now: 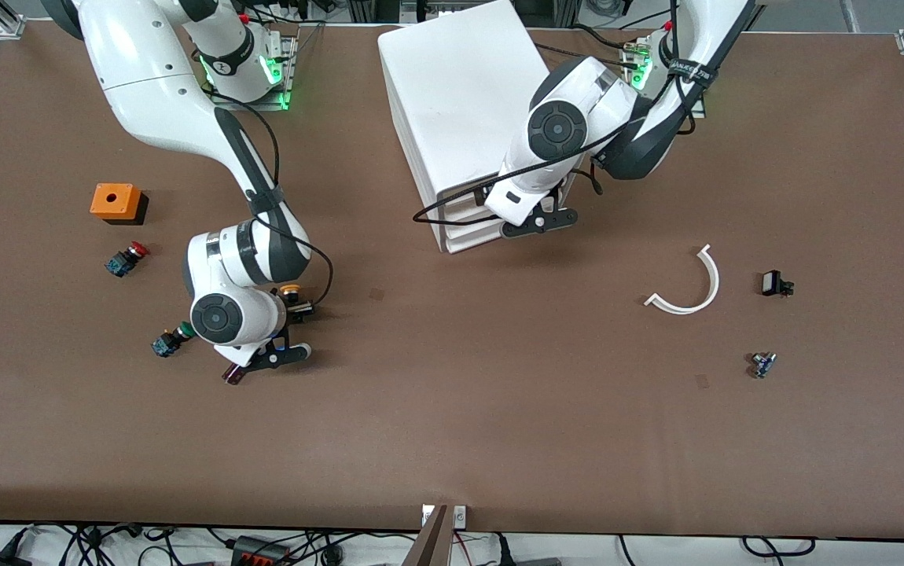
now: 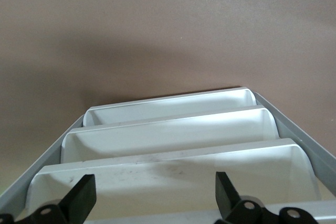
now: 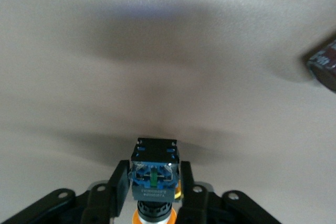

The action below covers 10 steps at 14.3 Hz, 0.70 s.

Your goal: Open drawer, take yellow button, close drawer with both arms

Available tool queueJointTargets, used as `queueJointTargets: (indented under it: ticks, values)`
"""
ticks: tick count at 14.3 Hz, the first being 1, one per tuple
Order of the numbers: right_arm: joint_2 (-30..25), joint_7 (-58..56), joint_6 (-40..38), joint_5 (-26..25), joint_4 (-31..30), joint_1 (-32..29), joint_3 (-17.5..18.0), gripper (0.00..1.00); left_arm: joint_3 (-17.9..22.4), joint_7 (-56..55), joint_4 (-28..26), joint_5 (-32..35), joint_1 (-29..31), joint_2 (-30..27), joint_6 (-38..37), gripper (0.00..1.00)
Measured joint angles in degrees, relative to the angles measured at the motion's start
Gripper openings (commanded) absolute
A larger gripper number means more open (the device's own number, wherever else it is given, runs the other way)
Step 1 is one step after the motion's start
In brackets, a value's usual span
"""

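White cabinet (image 1: pixel 452 110) at table's robot edge, drawers (image 2: pixel 173 135) pushed in. Left gripper (image 2: pixel 152 195) at cabinet front, fingers wide apart, holding nothing. Right gripper (image 3: pixel 154 184) low at the table toward the right arm's end, fingers flanking button (image 3: pixel 153 174), touching or barely apart; cannot tell whether gripped.

My black two-finger right gripper (image 3: pixel 152 187): small push button (image 3: pixel 153 174), orange-yellow cap, black and blue body. Large box-shaped plastic cabinet (image 1: pixel 460 102): white, with white tray drawers (image 2: pixel 173 140). My arms: white, black bands. Flat table (image 1: pixel 452 424): brown. Square box (image 1: pixel 116 201): orange.
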Motion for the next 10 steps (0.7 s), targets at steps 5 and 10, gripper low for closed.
queueJointTargets:
  ticks: [5,10]
  values:
    - [-4.0,0.0,-6.1,0.0,4.0,-0.2,-0.8,1.0,0.0,0.8,0.4,-0.1,1.6,-0.3,0.0,1.0]
    - [-8.8,0.0,-21.2,0.0,13.5,-0.4,-3.4,1.0,0.7,13.5,5.1,5.0,9.9,-0.8,-1.7,1.0]
